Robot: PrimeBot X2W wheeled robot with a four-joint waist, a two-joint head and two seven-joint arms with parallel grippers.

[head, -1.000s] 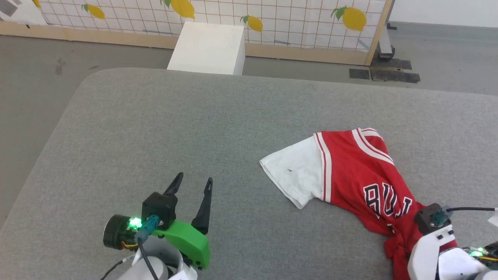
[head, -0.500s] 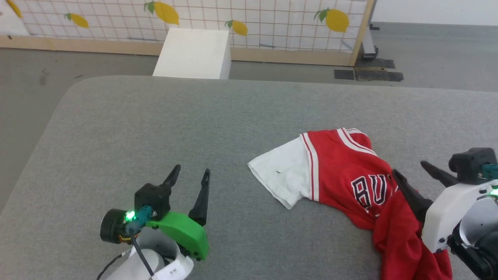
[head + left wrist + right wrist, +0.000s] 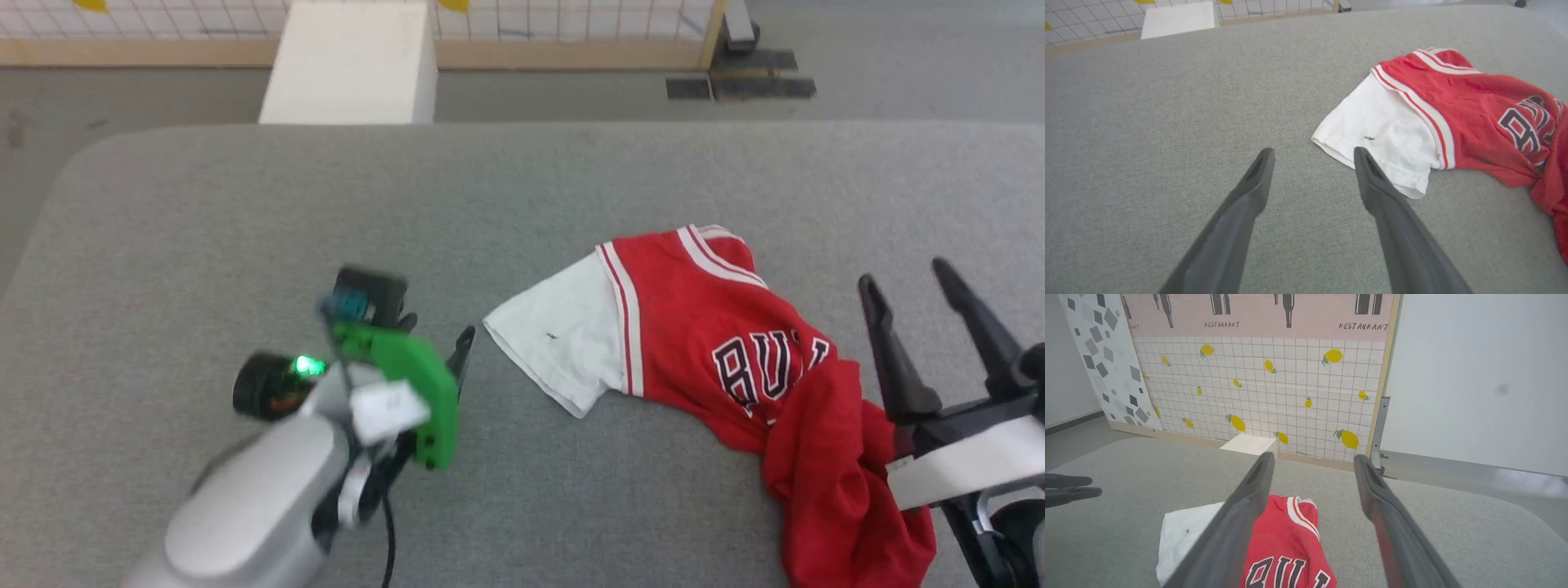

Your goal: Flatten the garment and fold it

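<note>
The garment (image 3: 735, 351), a red jersey with dark lettering, lies crumpled on the right of the grey padded table (image 3: 490, 204). Its white sleeve (image 3: 555, 343) is spread out to the left, and its lower part is bunched at the front right. My left gripper (image 3: 441, 343) is open just left of the sleeve. In the left wrist view the left gripper (image 3: 1313, 152) has one fingertip at the edge of the sleeve (image 3: 1384, 130). My right gripper (image 3: 902, 276) is open and empty, raised beside the bunched red cloth. In the right wrist view the right gripper (image 3: 1313, 457) is above the garment (image 3: 1290, 547).
A white box (image 3: 347, 61) stands on the floor past the table's far edge. Behind it is a lemon-patterned panel (image 3: 1257, 384). Dark patches (image 3: 739, 82) mark the floor at the back right. The table's rounded left corner (image 3: 73, 163) is well beyond my left arm.
My right gripper has opened, let go of the red cloth and lifted clear of it. My left arm has swung right towards the white sleeve. The camera has tilted down.
</note>
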